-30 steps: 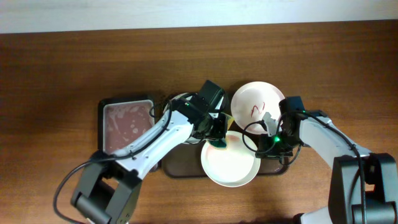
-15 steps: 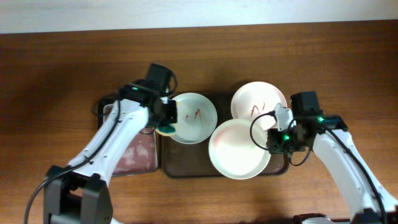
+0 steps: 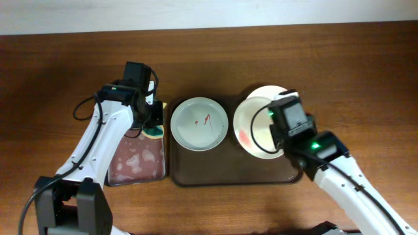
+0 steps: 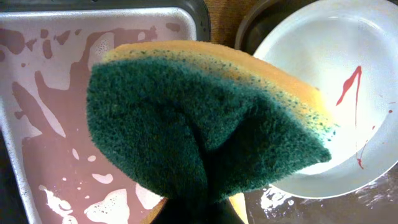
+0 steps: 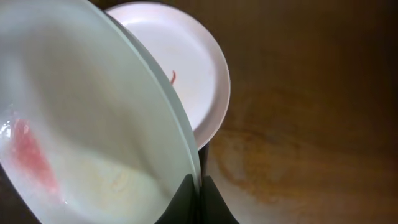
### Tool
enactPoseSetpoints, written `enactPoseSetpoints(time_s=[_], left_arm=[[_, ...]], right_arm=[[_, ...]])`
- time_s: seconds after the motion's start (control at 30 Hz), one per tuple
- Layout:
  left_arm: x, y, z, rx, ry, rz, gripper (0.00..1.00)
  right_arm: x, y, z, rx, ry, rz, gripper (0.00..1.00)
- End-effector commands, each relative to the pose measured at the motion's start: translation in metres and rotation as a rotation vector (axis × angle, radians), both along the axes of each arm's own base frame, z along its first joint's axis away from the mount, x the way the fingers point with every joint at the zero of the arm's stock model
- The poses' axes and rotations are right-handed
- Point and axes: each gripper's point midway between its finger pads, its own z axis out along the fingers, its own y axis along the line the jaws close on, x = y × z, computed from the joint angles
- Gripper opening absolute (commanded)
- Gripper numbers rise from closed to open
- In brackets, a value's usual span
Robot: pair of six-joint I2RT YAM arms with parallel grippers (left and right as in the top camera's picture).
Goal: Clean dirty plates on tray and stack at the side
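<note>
My left gripper is shut on a green and yellow sponge and holds it over the inner edge of the small black tray. A pale plate with thin red marks lies on the left half of the dark brown tray; it also shows in the left wrist view. My right gripper is shut on the rim of a second plate, which carries a pinkish smear and is held tilted over the tray's right half. A third plate with a red mark lies behind and under it.
The small black tray with a wet pinkish inside and foam patches stands left of the brown tray, its rim close to it. Bare wooden table lies to the right of the tray and along the back.
My left arm has swung left with the sponge, off the plates to the small tray. My right arm has carried its plate from the tray's front to over the back-right plate.
</note>
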Motion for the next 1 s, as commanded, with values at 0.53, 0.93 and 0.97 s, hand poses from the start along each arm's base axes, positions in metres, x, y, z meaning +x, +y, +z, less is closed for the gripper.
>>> enactPoseSetpoints(time_s=[0.53, 0.93, 0.97], left_arm=[[0.004, 0.0, 0.01, -0.001, -0.039, -0.011, 0.0], [0.004, 0.0, 0.01, -0.001, -0.039, -0.011, 0.0], [0.004, 0.0, 0.01, -0.001, -0.04, -0.011, 0.0]], right_arm=[[0.006, 0.033, 0.047, -0.356, -0.278, -0.002, 0.04], [0.018, 0.034, 0.072, -0.397, -0.384, -0.032, 0.04], [0.019, 0.043, 0.065, -0.412, -0.339, 0.05, 0.04]])
